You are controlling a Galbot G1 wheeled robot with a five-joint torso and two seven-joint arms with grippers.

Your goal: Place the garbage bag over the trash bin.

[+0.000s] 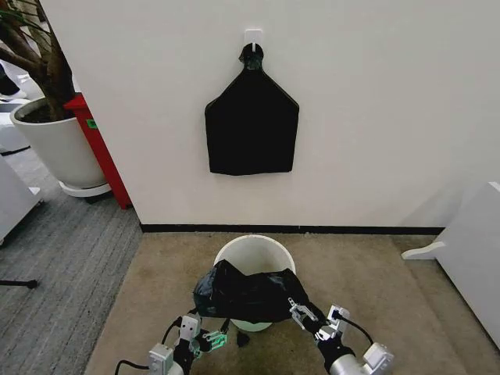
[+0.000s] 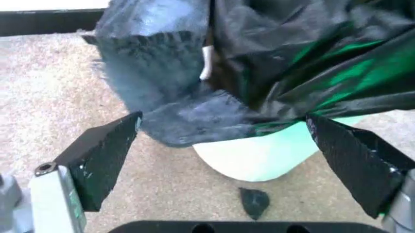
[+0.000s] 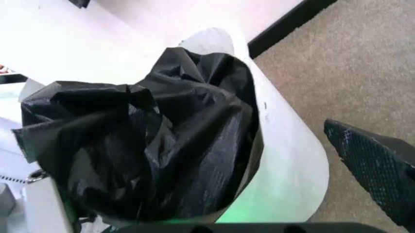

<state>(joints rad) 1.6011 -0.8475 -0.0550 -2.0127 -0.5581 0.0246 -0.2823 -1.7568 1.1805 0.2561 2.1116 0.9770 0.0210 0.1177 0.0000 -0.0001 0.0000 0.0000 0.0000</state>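
The jaws of the left gripper stand spread wide with nothing between them, just short of the near wall of the trash bin, a small round bucket of pale translucent plastic standing on the tan carpet floor. The jaws of the right gripper are also spread and hold nothing, flanking the bin's other side.

Between and just beyond the two sets of jaws, the garbage bag, thin, glossy, wrinkled black plastic, lies bunched over the bin's near rim, partly spilling down the outside. The far rim is bare, so the bag is draped, not yet fitted.

The bag looks very light, limp and slippery; it would likely crumple and slide rather than keep any shape. The free edge hanging nearest each set of jaws seems the best place to pinch, gathering a fold rather than a single layer. The bin itself looks light enough to tip or skid if tugged.

Counted: one bag, one bin, two grippers. Well beyond the jaws, one flat black bundle hangs from one wall hook.
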